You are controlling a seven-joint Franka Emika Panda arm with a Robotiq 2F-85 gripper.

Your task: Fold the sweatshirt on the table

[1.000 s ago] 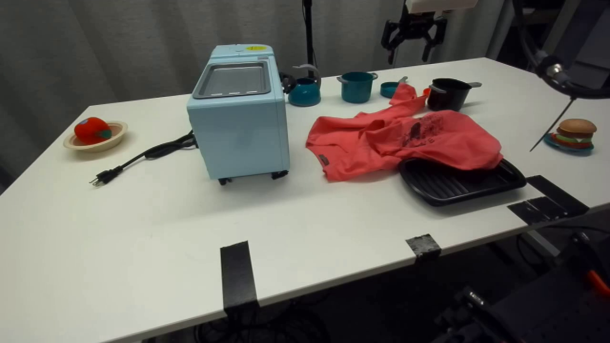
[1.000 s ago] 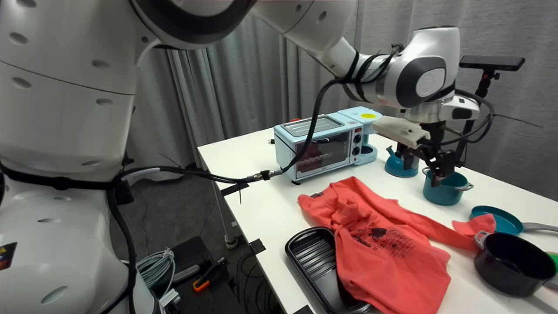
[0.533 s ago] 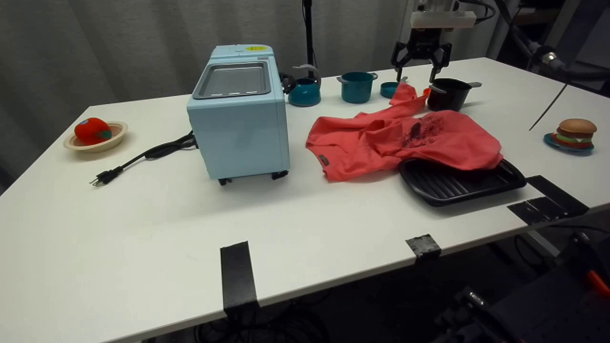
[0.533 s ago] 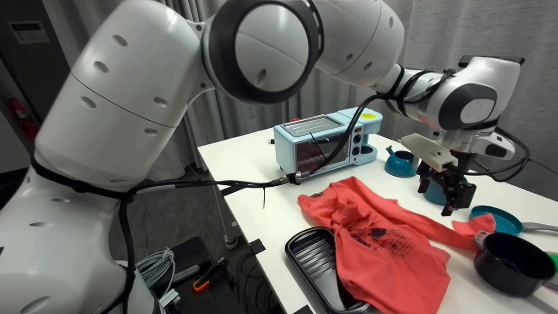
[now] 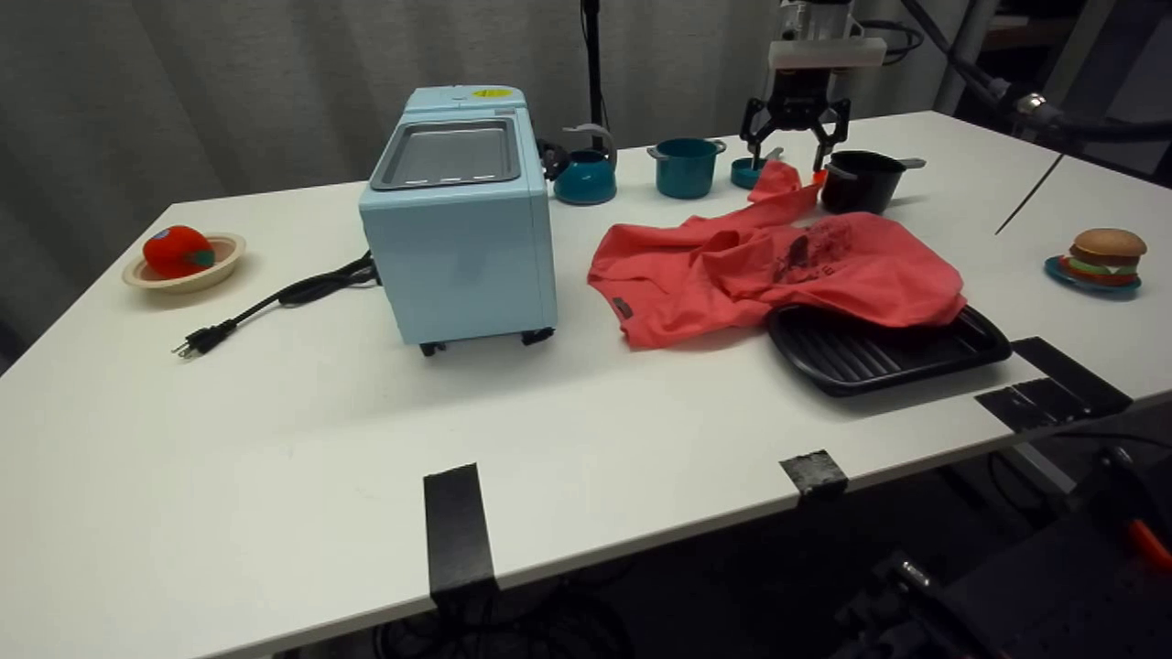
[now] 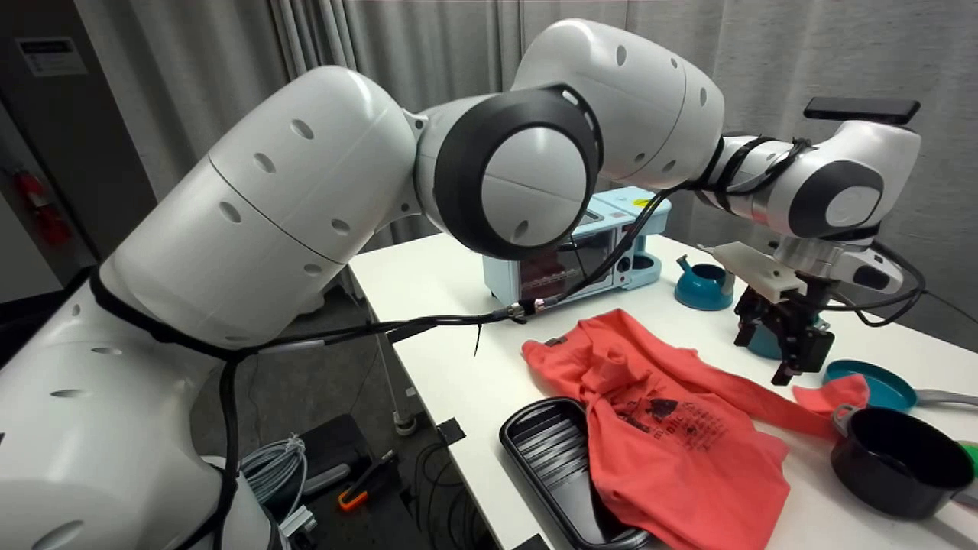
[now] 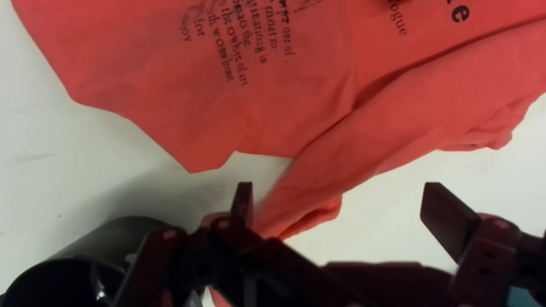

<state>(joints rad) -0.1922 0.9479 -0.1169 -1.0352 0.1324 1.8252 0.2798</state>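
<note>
One coral sweatshirt [image 6: 688,481] lies rumpled and, by its look, not yet folded on a white surface [image 5: 302,439], its body spilling partly over a ribbed black tray [image 6: 546,454]. Away from the tray, one sleeve [image 6: 756,399] runs out toward a shallow teal pan [image 6: 886,389] and a black pot [image 6: 886,485], its end bent back between them; whether it touches either, I cannot tell. Above that sleeve hang the jaws, spread wide with nothing pinched, apparently off the cloth. The coming move seems to turn on a slant: in the wrist view the sleeve's long axis runs askew to the line on which the jaws would close, passing beneath the jaw on the pot's side, with white surface showing toward the other. A shift toward the pot before dropping would likely centre it, at some risk of knocking the rim. In an exterior view, the white robot arm [image 6: 527,176] crosses in front of a pale blue toaster oven [image 6: 561,275]; a toy burger [image 5: 1106,258] sits well apart from the sweatshirt.
</note>
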